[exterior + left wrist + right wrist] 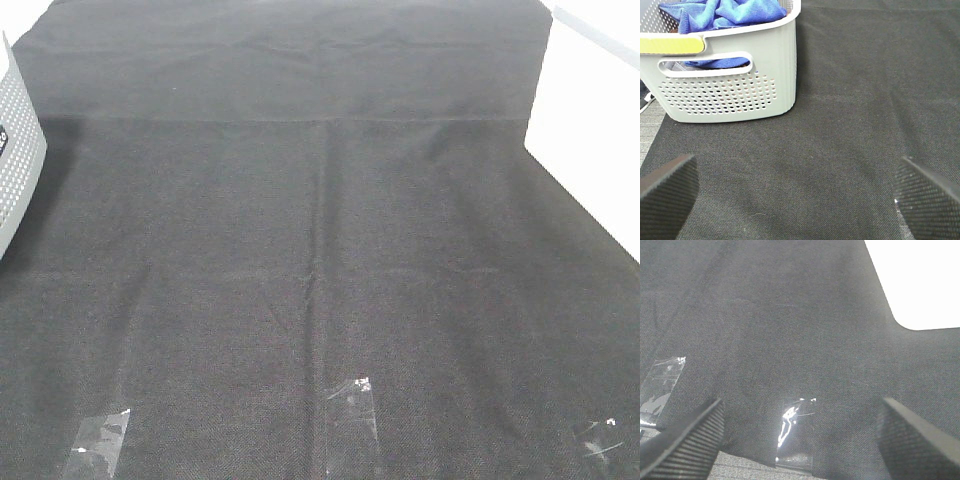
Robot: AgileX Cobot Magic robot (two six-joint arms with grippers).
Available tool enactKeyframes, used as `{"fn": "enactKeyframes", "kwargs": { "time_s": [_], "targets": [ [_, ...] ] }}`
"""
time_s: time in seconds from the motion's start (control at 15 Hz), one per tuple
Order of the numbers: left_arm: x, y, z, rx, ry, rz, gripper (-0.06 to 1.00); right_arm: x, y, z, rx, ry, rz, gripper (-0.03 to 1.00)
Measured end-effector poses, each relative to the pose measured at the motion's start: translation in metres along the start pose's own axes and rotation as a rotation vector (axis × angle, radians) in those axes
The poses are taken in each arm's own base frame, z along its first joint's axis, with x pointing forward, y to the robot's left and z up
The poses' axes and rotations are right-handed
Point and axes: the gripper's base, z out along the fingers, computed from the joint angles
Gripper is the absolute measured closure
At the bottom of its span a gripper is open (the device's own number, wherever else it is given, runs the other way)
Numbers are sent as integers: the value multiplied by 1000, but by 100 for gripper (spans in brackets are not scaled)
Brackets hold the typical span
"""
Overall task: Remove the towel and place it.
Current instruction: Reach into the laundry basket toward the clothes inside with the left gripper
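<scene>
A: Where's the towel (725, 12)?
B: Bunched in the perforated basket (740, 95), ahead of the left pincer (797, 195), well apart.
A: Any grip yet?
B: No, it gapes wide and empty, as does the right pincer (800, 435) over the black cloth (790, 315). Lifting out and placing both remain

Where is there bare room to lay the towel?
The black cloth is bare from the perforated basket at left to the white surface at right, save tape strips along the near edge. Only the basket is crowded, with the towel.

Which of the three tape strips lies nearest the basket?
The leftmost tape strip in the high view; the middle strip and right strip lie farther from the basket.
</scene>
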Motion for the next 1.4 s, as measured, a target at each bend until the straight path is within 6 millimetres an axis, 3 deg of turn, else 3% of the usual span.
{"fn": "enactKeyframes", "kwargs": {
  "time_s": [1.4],
  "targets": [
    [0,0,0,-5,0,3,-5,0,0,0,0,0,0,18]
  ]
}}
